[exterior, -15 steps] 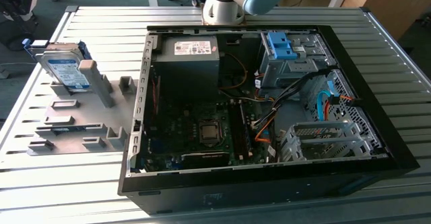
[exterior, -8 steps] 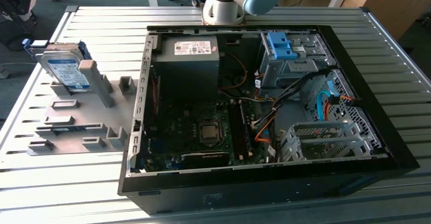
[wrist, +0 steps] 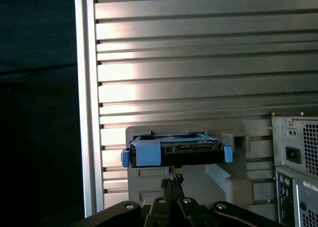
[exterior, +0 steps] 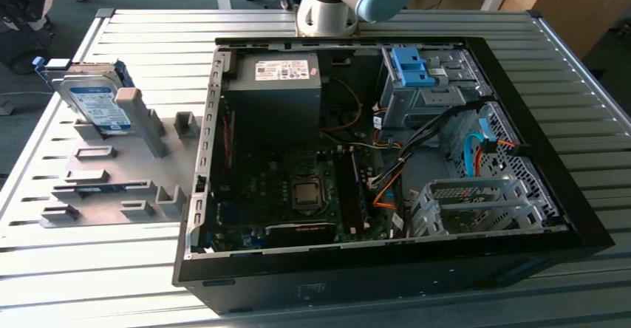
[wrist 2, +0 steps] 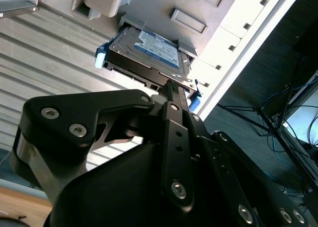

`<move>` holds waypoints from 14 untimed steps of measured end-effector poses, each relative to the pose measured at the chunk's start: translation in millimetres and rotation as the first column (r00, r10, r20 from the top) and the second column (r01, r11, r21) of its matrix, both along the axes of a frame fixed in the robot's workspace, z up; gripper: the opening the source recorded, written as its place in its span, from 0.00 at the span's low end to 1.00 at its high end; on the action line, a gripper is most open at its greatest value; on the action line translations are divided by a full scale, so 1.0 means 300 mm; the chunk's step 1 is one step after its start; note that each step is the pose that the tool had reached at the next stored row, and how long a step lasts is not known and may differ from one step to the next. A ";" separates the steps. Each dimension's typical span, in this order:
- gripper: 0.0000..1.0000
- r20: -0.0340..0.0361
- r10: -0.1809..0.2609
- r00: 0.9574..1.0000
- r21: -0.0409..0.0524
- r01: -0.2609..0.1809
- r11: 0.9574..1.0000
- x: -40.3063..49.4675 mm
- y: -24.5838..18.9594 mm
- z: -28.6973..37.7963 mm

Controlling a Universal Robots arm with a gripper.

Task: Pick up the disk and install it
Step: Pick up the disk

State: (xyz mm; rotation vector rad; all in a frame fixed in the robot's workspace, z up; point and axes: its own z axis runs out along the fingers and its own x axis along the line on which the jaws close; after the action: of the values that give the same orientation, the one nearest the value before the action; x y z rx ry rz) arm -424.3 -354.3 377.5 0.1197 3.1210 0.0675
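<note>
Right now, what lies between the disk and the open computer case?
In the exterior view, the grey fixture plate and its upright holders lie between the disk and the computer case.

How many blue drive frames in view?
2. One wraps the disk, leaning in the grey fixture at the exterior view's left; one bare blue frame sits atop a drive cage in the open case. More may be hidden.

Lab, slatted metal bench (exterior: 148,25), opened computer (exterior: 374,280)
</note>
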 end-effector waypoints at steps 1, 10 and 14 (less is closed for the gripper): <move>0.11 0.000 0.001 1.000 0.000 -0.001 1.000 0.000 0.000 0.000; 0.11 0.000 0.131 0.991 0.000 -0.131 0.991 0.000 0.000 0.000; 0.11 0.000 0.203 0.979 0.000 -0.203 0.979 0.000 0.000 -0.001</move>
State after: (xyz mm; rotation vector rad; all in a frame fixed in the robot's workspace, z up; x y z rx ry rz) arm -424.3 -354.3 377.3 -0.1991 3.1213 0.0701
